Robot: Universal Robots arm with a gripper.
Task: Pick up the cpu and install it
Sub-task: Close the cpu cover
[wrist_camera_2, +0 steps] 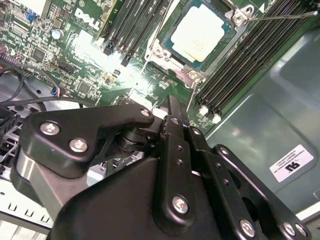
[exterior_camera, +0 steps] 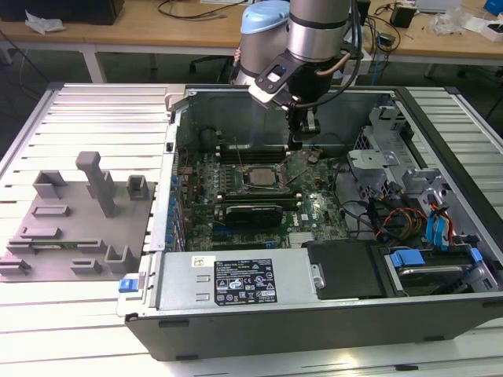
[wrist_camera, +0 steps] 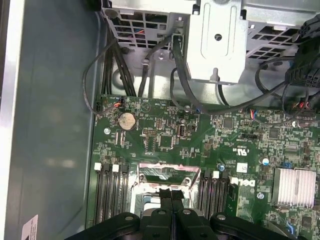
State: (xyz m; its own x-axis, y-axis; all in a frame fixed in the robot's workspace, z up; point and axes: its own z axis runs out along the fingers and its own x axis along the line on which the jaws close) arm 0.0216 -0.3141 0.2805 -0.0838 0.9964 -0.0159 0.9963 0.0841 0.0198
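Note:
The cpu is a pale silvery square lying flat in the motherboard's socket; in the exterior view the cpu sits near the middle of the green board. My gripper hangs just above the board, a little to the exterior view's right of the socket. In both wrist views its black fingers press together with nothing between them, so the gripper is shut and empty. The socket's metal frame stands open beyond the fingertips, and a thin wire lever sticks out beside the socket.
An open computer case lies on a slatted table. Memory slots flank the socket. A black card, cables and a metal drive cage crowd the board. A grey fixture stands at the exterior view's left.

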